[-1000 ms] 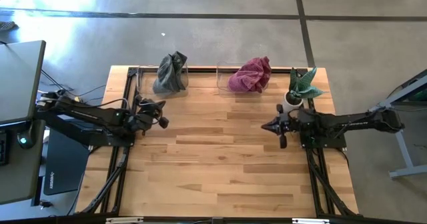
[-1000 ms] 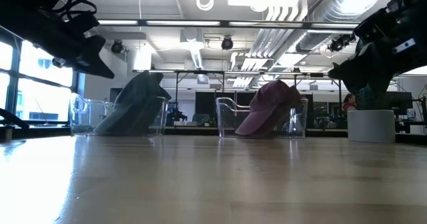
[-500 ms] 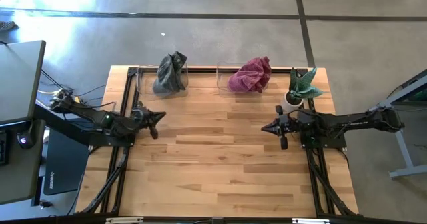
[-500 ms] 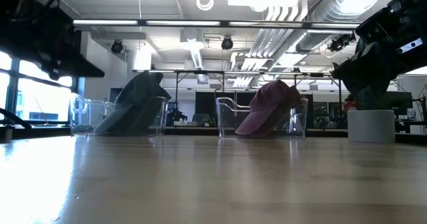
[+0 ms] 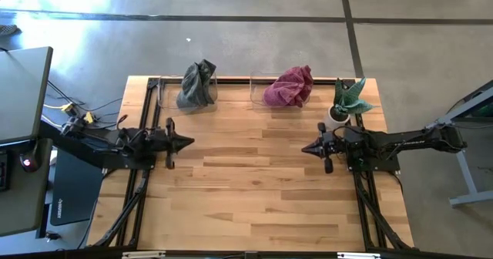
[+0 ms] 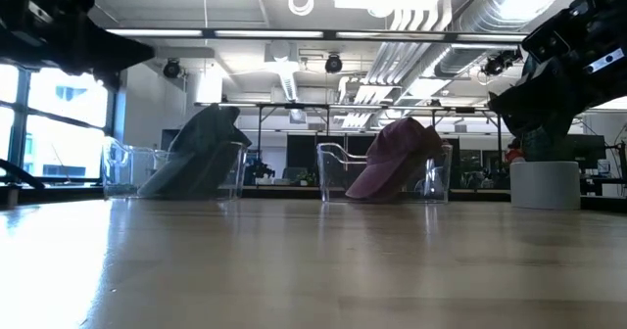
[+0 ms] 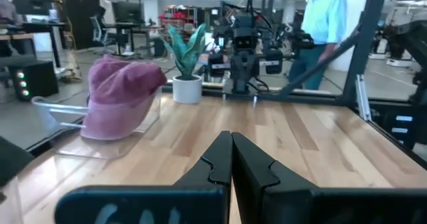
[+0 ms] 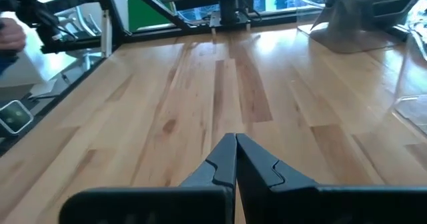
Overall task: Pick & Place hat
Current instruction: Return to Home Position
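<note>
A grey cap (image 5: pixel 197 86) lies in a clear bin (image 5: pixel 163 97) at the table's far left, draped over the bin's right wall. A maroon cap (image 5: pixel 290 86) lies in a second clear bin (image 5: pixel 258 92) at the far middle, leaning on its right wall; the left wrist view shows this cap (image 7: pixel 120 96) too. My left gripper (image 5: pixel 189 142) hovers at the table's left edge, shut, fingers (image 7: pixel 231 159) level and pointing right. My right gripper (image 5: pixel 304 146) hovers at the right side, shut, fingers (image 8: pixel 235 159) pointing left. Neither touches a cap.
A potted plant (image 5: pixel 348 100) in a white pot stands at the far right corner, beside the right arm. Black frame rails (image 5: pixel 146 112) run along the table's left and right edges. A person (image 7: pixel 321 24) walks in the room beyond. Bare wood (image 5: pixel 254 182) spans the table's middle and near half.
My left arm has swung back from near the grey cap's bin toward the table's near edge and turned level, its fingers now pointing toward the table's right. It has risen a little at the low view's top left. The right arm and both caps have kept still.
</note>
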